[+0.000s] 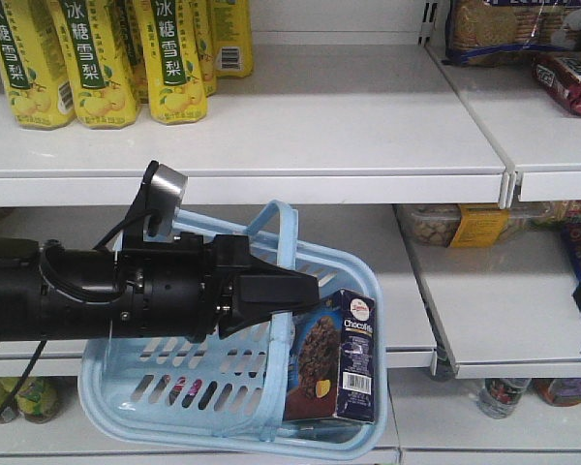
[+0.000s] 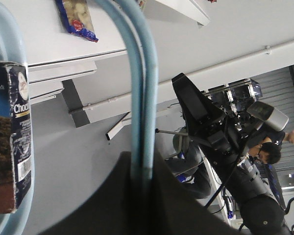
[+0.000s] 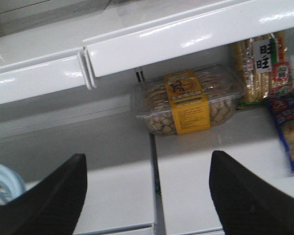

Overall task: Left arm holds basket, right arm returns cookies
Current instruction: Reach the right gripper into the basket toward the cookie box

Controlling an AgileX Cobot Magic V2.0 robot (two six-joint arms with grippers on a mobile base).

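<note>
Inside the light blue basket (image 1: 363,266), an upright Chocofello cookie box (image 1: 337,360).

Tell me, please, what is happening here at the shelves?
The left hand grips the light blue basket by its handles and holds it in front of the shelves. The Chocofello cookies box stands upright inside the basket. The right hand is open and empty, facing a clear snack tub.
</note>
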